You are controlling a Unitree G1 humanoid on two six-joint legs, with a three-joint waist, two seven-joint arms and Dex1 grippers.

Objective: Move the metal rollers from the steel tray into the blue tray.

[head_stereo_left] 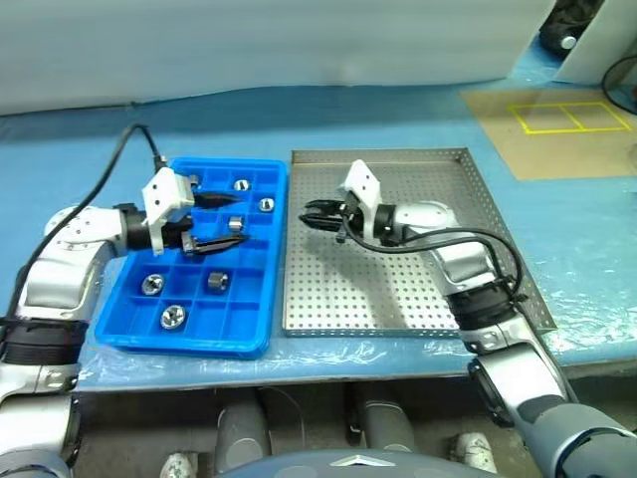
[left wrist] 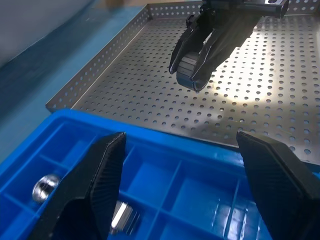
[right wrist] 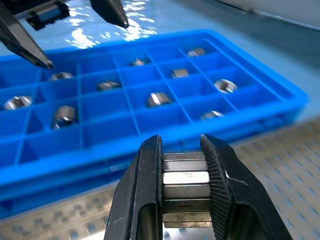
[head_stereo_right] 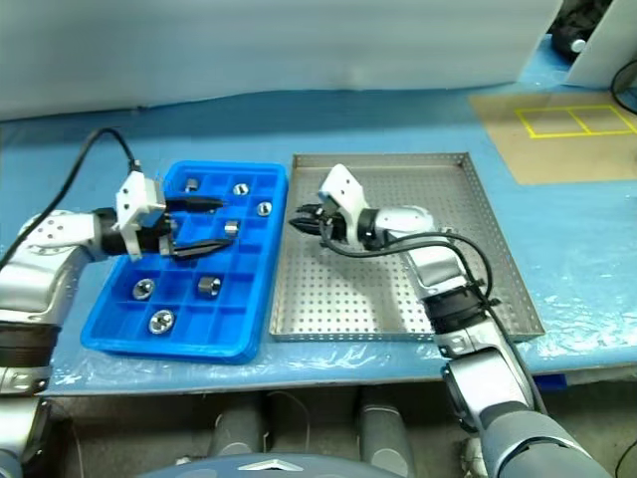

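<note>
On the left of the desk, the blue tray already holds 10 metal rollers in separate compartments, going by the right wrist view. The left end effector hangs over the far half of that tray, its 2 fingers spread apart and holding nothing.

Right of it lies the steel tray, its perforated floor bare of rollers as far as I can see. Above its left part is the right end effector, clenched on a metal roller; the wrist view shows the piece pinched between the 2 pads.

From the carried roller, the blue tray lies straight to the left, just past the 2 trays' touching rims, and the fingers already point that way. The right arm is the one placed to deliver it. I judge the free compartments in the tray's right column, nearest the steel tray, to be the easiest target.
</note>
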